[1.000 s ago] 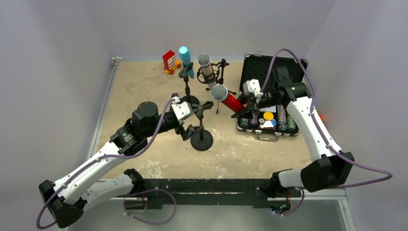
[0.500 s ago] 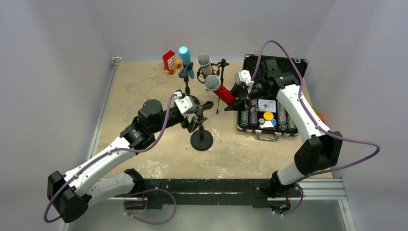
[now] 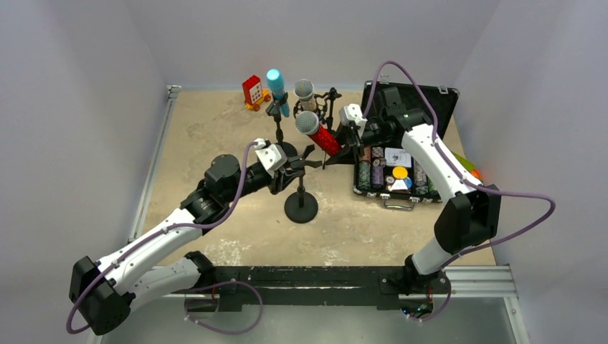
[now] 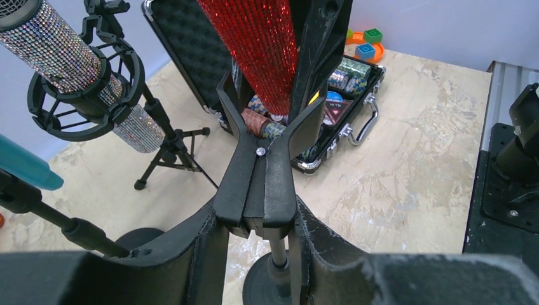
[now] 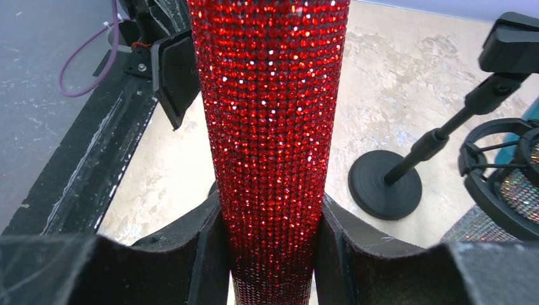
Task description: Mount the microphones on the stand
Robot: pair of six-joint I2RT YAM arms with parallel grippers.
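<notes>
The red-glitter microphone [image 3: 320, 136] hangs tilted over the table, and my right gripper [image 3: 349, 147] is shut on its lower body [image 5: 273, 159]. My left gripper [image 4: 257, 219] is shut on the handles of the front stand's clip [image 4: 257, 184]. That clip's two jaws stand spread, with the red microphone still short of them. The front stand's round base [image 3: 301, 208] rests on the table. Behind it, the light blue microphone [image 3: 275, 84] sits on its own stand. The silver-glitter microphone [image 3: 306, 93] sits in a shock mount [image 4: 79, 95].
An open black case [image 3: 416, 107] with poker chips lies on the right, close behind my right gripper. A red toy [image 3: 252, 92] stands at the back. Small coloured blocks [image 4: 365, 44] lie past the case. A tripod's legs [image 4: 168, 159] spread near the front stand.
My left gripper has closed onto the clip's handles, spreading its jaws. My right arm has carried the red microphone leftward, toward the clip.
</notes>
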